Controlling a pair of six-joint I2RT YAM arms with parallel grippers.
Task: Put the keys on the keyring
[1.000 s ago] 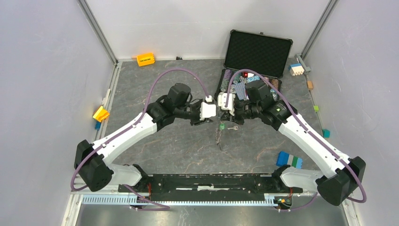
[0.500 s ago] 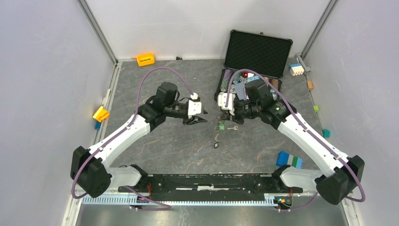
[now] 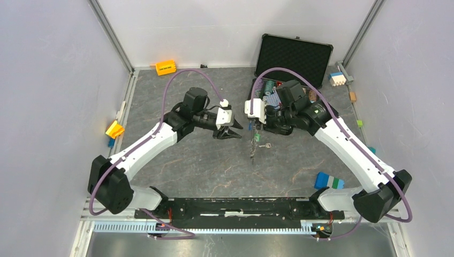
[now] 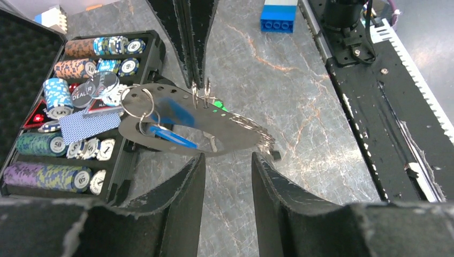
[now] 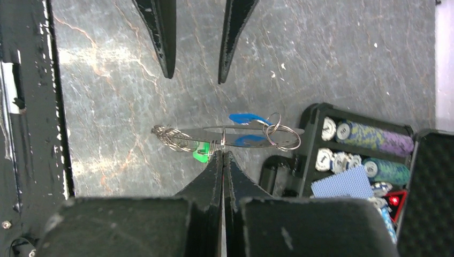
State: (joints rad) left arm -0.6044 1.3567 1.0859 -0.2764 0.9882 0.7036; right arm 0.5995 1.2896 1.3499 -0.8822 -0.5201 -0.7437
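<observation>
The keyring (image 4: pixel 227 133), a shiny flat silver oval with small split rings at one end and a thin chain and green tag at the other, hangs mid-frame over the desk (image 3: pixel 203 166). The right tool (image 5: pixel 222 154) is fully closed, pinching its edge. The left tool (image 4: pixel 228 159) is half open, empty, just beside it.

The left arm (image 3: pixel 144 147) and right arm (image 3: pixel 350 150) have white shells between bulky black joint housings. A purple cable (image 3: pixel 176 80) arcs over each arm. White camera blocks (image 3: pixel 225 114) sit at the wrists. The left tool (image 4: pixel 227 158) and right tool (image 5: pixel 222 154) have black, tapering fingers (image 4: pixel 176 203) with frayed edges. A green light (image 3: pixel 317 122) shows on the right arm.
</observation>
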